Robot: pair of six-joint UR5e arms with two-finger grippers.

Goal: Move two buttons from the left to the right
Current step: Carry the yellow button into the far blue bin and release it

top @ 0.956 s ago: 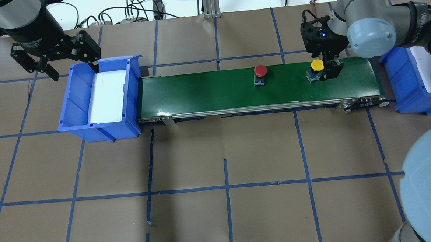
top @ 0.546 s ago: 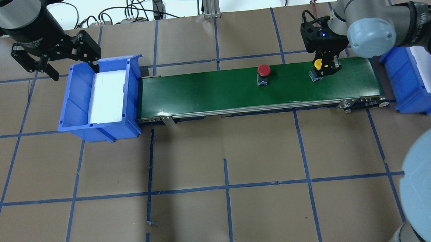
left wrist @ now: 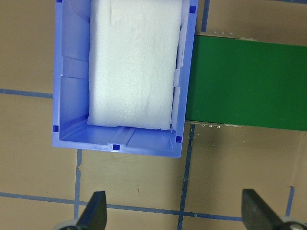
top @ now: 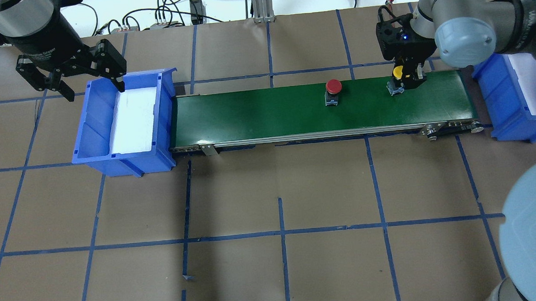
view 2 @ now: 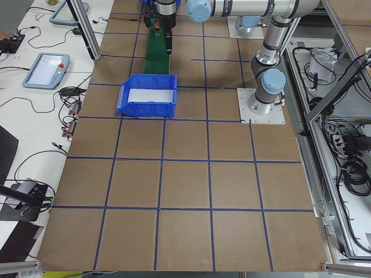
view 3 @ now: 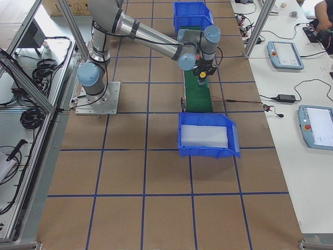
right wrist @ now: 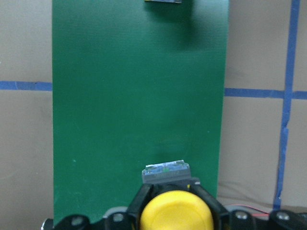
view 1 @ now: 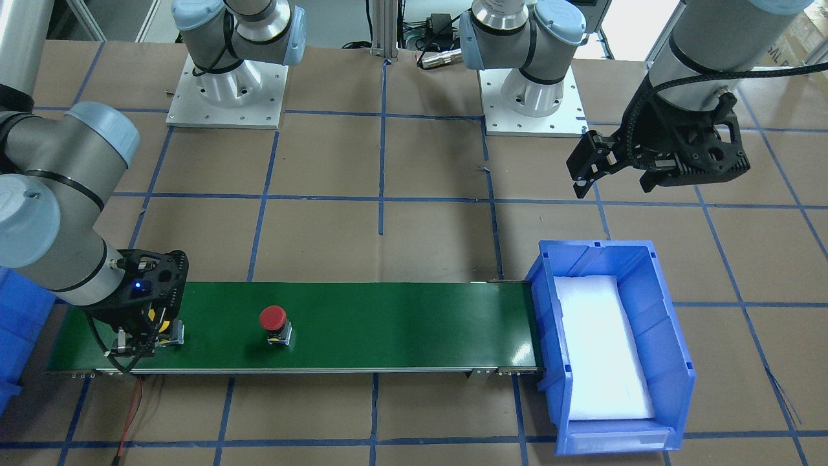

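Evidently the pick-up at the delivery end is under way. The green conveyor belt (top: 257,114) runs lengthwise across the far half of the bench, bridging the blue bin toward the left edge (top: 97,127) and the blue bin at the right edge (top: 499,106), so each button only needs a lift at either end. The right end effector (top: 405,80) stands over the belt near its right end, fingers (right wrist: 211,203) drawn in against the yellow button (right wrist: 175,211) just below the cap, a grip that leaves the square base free. Whether the base has left the belt cannot be told. The red button (top: 333,86) rides upright on the belt, well apart, nearer the middle. The left end effector (top: 94,91) hangs beyond the far wall of the left bin, spread wide and empty; only white foam shows inside that bin, so its share looks done.

Against a second ago, the right fingers stood open beside the yellow button and have since closed on it. The red button has travelled a little toward the right edge, and the left arm has barely shifted.
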